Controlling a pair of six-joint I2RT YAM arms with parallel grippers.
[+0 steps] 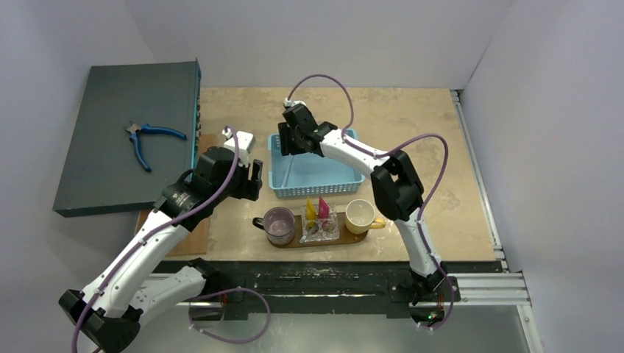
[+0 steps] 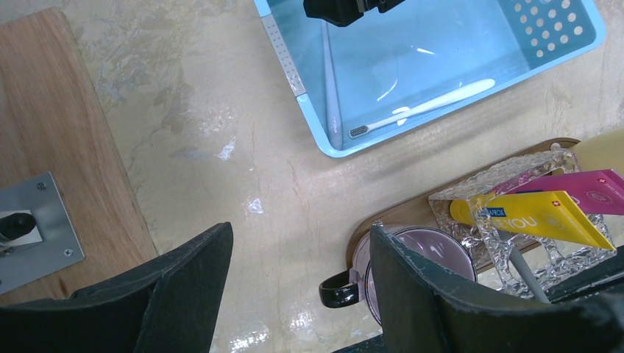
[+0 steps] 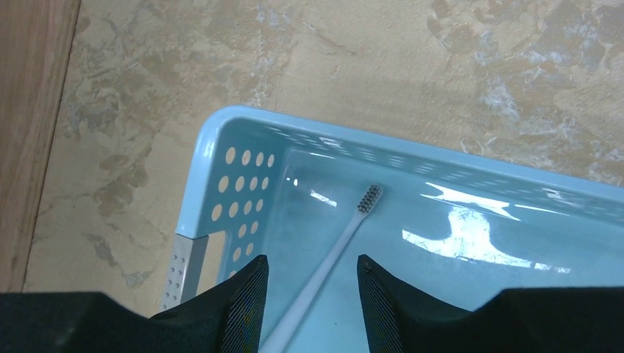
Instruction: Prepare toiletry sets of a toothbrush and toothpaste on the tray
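Observation:
The dark wooden tray (image 1: 346,239) holds a glass holder (image 1: 327,229) with the yellow tube (image 2: 537,217) and the pink tube (image 2: 589,187). A pale toothbrush (image 3: 342,243) lies in the blue basket (image 1: 331,176) by its left wall. My right gripper (image 3: 312,265) is open just above this toothbrush's handle, one finger on each side. It also shows in the top view (image 1: 287,143). A second white toothbrush (image 2: 427,107) lies slanted in the basket. My left gripper (image 2: 300,243) is open and empty over bare table, left of the tray.
A purple mug (image 1: 279,224) and a yellow mug (image 1: 362,215) stand on the tray's ends. A lighter wooden board (image 2: 51,140) lies left of the basket. Blue-handled pliers (image 1: 147,140) rest on a dark box (image 1: 110,162) at the far left.

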